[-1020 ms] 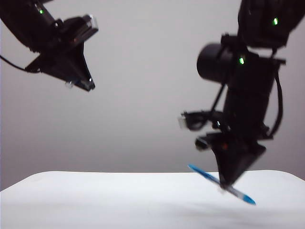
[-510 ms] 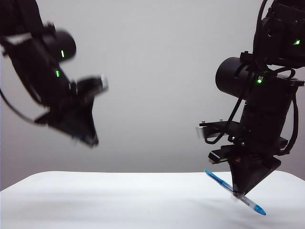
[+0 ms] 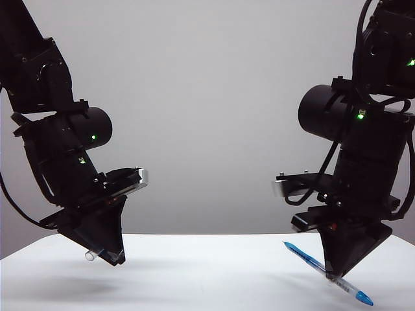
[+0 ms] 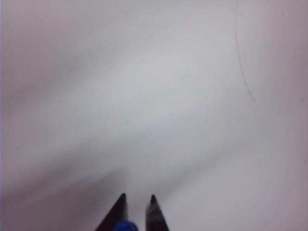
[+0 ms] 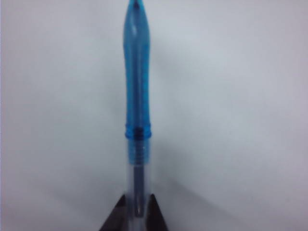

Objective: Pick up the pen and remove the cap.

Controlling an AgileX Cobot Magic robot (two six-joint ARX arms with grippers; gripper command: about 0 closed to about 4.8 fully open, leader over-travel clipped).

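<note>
step: cap's off, arms apart | right end effector [image 3: 337, 277] clamped on pen [image 3: 324, 271], tilted above bench [image 3: 194, 278] | left end effector [image 3: 107, 256] clamped on cap [image 3: 91, 255] | next: probably set both down

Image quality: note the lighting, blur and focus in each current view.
Exterior view: sharp but backlit, so the left gripper holding the cap and the right gripper holding the pen are near silhouettes over the table. Left wrist view: soft, hazy, washed out. Right wrist view: evenly lit, pen slightly soft.
</note>
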